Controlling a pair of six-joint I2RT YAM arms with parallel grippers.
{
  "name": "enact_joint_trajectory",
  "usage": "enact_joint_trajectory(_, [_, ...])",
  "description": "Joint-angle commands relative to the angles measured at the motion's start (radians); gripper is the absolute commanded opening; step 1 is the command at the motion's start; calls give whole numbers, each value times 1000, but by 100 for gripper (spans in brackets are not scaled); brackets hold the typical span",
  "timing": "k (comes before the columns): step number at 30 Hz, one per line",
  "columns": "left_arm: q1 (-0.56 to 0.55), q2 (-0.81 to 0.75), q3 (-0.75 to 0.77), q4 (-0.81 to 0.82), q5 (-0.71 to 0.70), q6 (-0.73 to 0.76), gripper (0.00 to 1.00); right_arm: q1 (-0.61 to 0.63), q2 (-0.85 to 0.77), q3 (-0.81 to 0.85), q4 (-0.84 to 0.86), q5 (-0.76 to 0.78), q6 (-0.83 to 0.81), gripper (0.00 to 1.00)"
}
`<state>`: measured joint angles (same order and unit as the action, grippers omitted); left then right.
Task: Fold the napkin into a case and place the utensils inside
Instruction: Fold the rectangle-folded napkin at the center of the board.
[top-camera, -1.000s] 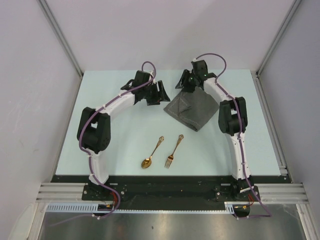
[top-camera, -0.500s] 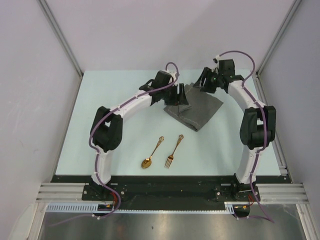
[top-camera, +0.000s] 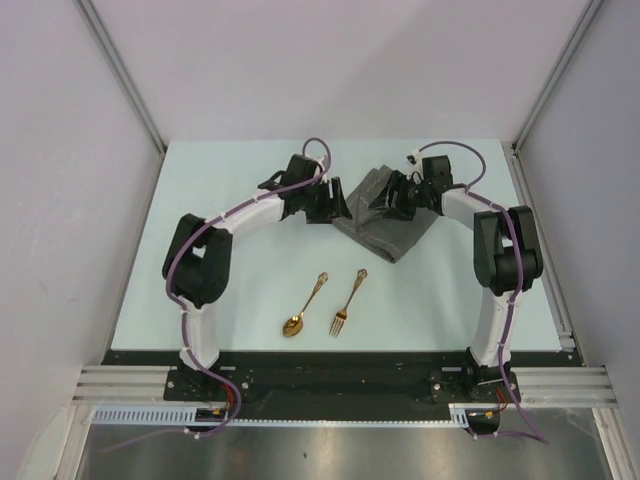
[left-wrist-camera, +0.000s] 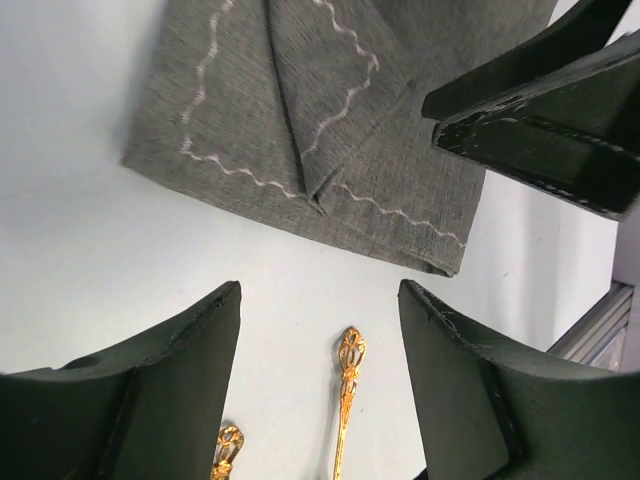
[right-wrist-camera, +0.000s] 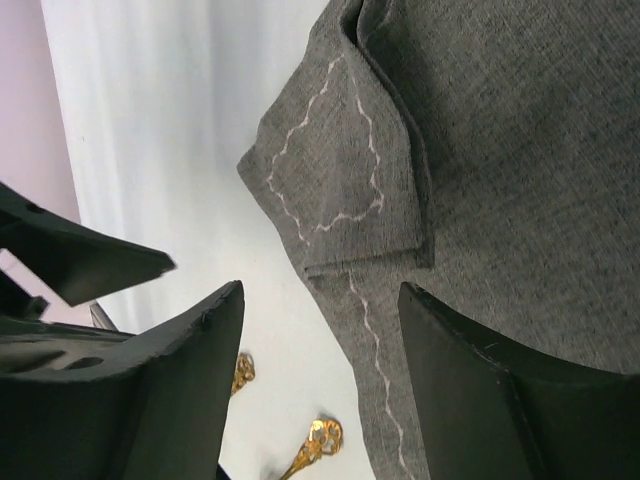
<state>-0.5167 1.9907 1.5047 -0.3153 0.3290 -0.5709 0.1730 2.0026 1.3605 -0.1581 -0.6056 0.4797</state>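
I think this is the folding step; the napkin (top-camera: 392, 230) lies partly folded at one o'clock from the fork (top-camera: 349, 298) and spoon (top-camera: 307, 302); the left gripper (left-wrist-camera: 320, 300) and right gripper (right-wrist-camera: 320, 295) are wide and empty; next, pinch an edge and fold again.

A: What colour is the napkin (left-wrist-camera: 300, 120)?
B: Dark grey, with a fine matte weave. A pale, whitish scalloped stitch line (left-wrist-camera: 400, 213) follows its edges.
A: And the 2 utensils?
B: The spoon (top-camera: 306, 304) and the fork (top-camera: 348, 302) are both shiny gold, with ornate patterned handles.
A: The table (top-camera: 240, 270)?
B: Plain pale mint, with no pattern.
A: The arms (top-camera: 250, 210)?
B: White shells, black joints, purple cables (top-camera: 455, 150). The left gripper (left-wrist-camera: 320, 290) is matte black.
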Motion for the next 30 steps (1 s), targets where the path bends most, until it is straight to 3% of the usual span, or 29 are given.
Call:
enact_joint_trajectory(1, [27, -101, -5, 62, 28, -27, 69, 20, 51, 14, 101, -28, 30, 67])
enact_joint_trajectory(21, [46, -122, 6, 56, 45, -29, 68, 6, 73, -35, 219, -3, 106, 64])
enact_joint_trajectory(30, [69, -124, -6, 58, 36, -32, 68, 43, 171, 106, 220, -31, 97, 18])
